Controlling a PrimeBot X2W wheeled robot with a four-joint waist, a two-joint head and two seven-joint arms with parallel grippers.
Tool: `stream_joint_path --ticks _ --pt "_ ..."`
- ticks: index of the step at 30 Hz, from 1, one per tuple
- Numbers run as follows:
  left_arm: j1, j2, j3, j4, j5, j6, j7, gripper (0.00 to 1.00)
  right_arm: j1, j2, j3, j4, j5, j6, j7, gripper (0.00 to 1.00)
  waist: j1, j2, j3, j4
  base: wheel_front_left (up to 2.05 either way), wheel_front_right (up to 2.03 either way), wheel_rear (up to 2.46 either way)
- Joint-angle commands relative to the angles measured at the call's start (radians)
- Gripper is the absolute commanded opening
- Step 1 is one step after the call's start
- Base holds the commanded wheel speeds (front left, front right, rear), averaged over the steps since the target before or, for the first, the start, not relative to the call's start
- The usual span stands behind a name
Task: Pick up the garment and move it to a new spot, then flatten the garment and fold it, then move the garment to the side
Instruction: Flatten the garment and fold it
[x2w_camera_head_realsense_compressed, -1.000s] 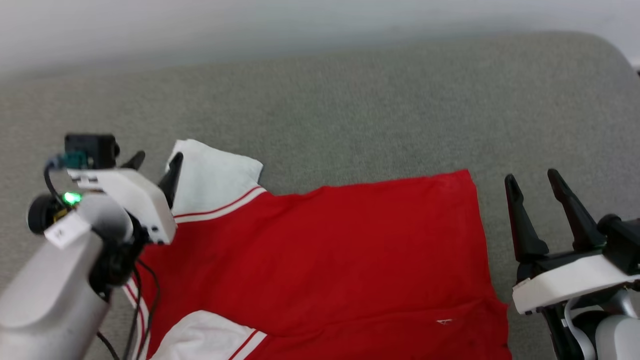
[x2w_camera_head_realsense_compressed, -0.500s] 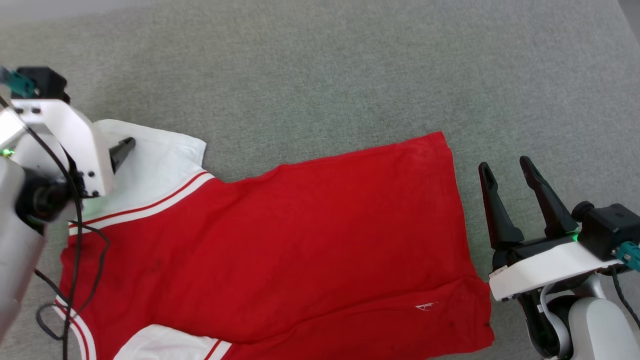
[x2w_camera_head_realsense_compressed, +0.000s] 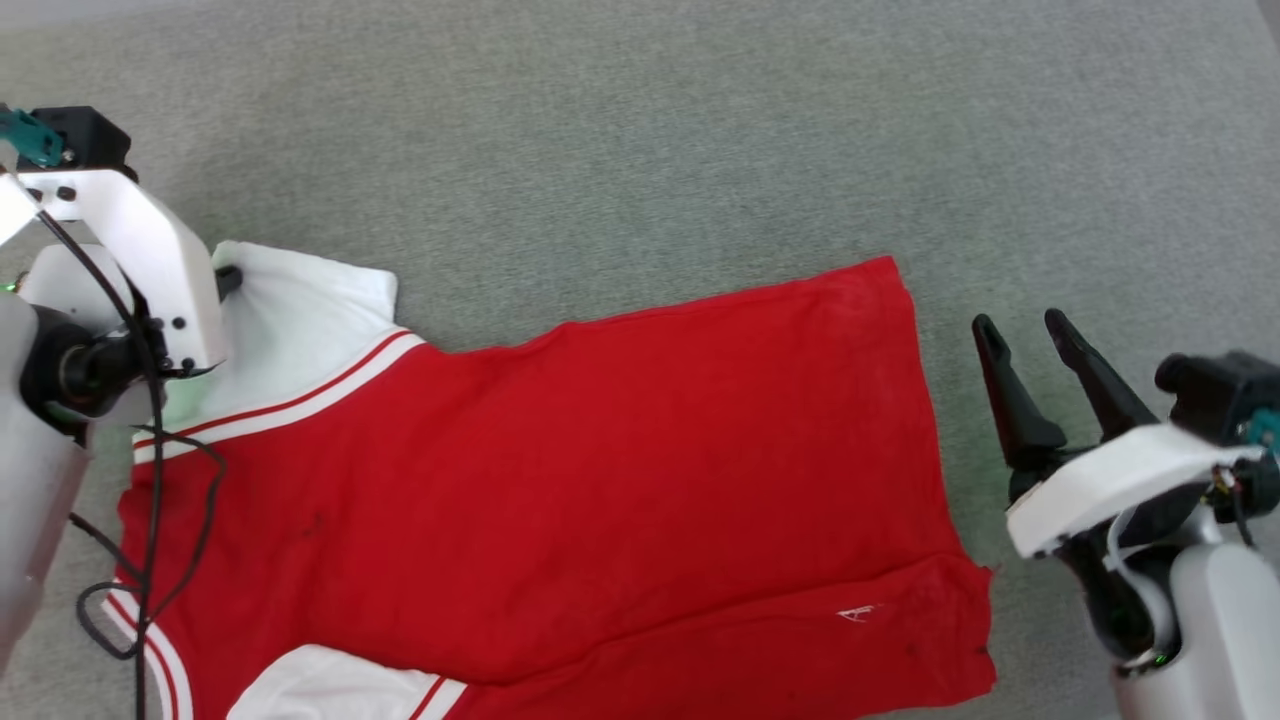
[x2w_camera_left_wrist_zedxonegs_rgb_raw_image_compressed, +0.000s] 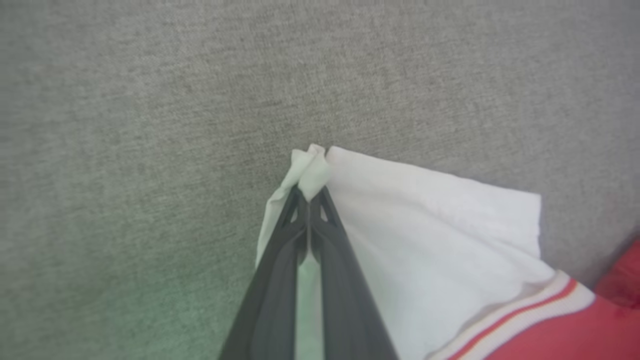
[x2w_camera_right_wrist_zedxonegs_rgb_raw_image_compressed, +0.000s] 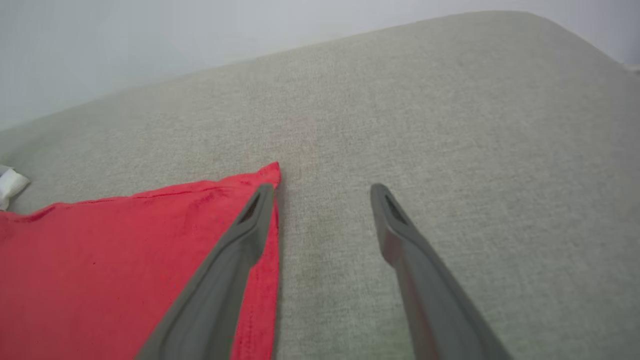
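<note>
Left tool (x2w_camera_left_wrist_zedxonegs_rgb_raw_image_compressed: 310, 196) was clenched on the corner of the white sleeve (x2w_camera_left_wrist_zedxonegs_rgb_raw_image_compressed: 425, 215). The garment (x2w_camera_head_realsense_compressed: 600, 480) lay spread, mostly flat, on a grey fabric surface (x2w_camera_head_realsense_compressed: 640, 150), possibly a cushion. Right tool (x2w_camera_right_wrist_zedxonegs_rgb_raw_image_compressed: 324, 189) was released and empty, just beside the red hem.

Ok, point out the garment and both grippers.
garment (x2w_camera_head_realsense_compressed: 560, 480), head view, middle of the red body.
left gripper (x2w_camera_left_wrist_zedxonegs_rgb_raw_image_compressed: 310, 195), left wrist view, between its fingertips, shut on the garment.
right gripper (x2w_camera_right_wrist_zedxonegs_rgb_raw_image_compressed: 323, 189), right wrist view, midway between its open fingertips.
</note>
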Motion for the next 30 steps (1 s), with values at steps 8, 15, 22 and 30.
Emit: stream_joint_path --ticks 8,15,22,30 --pt "-0.043 -0.044 -0.013 -0.097 0.036 -0.013 -0.069 0.0 -0.192 -0.171 0.102 0.148 0.141 -0.001 0.294 1.0 0.0001 -0.0001 0.004 0.099 0.0 0.0 0.0" --pt "-0.059 -0.056 -0.026 -0.171 0.059 -0.015 -0.094 0.0 -0.302 -0.246 0.225 0.198 0.201 -0.001 0.457 1.0 0.0001 -0.0001 0.033 0.155 0.0 0.0 0.0" --pt "-0.033 -0.064 -0.027 -0.197 0.059 -0.007 -0.12 0.0 -0.313 -0.271 0.348 0.298 0.257 0.0 0.655 0.12 0.0001 -0.0001 0.034 0.181 0.0 0.0 0.0" --pt "-0.008 -0.062 -0.011 -0.186 0.062 0.002 -0.177 0.0 -0.361 -0.299 0.295 0.267 0.262 -0.001 0.625 0.0 0.0001 -0.0001 -0.009 0.192 0.0 0.0 0.0"
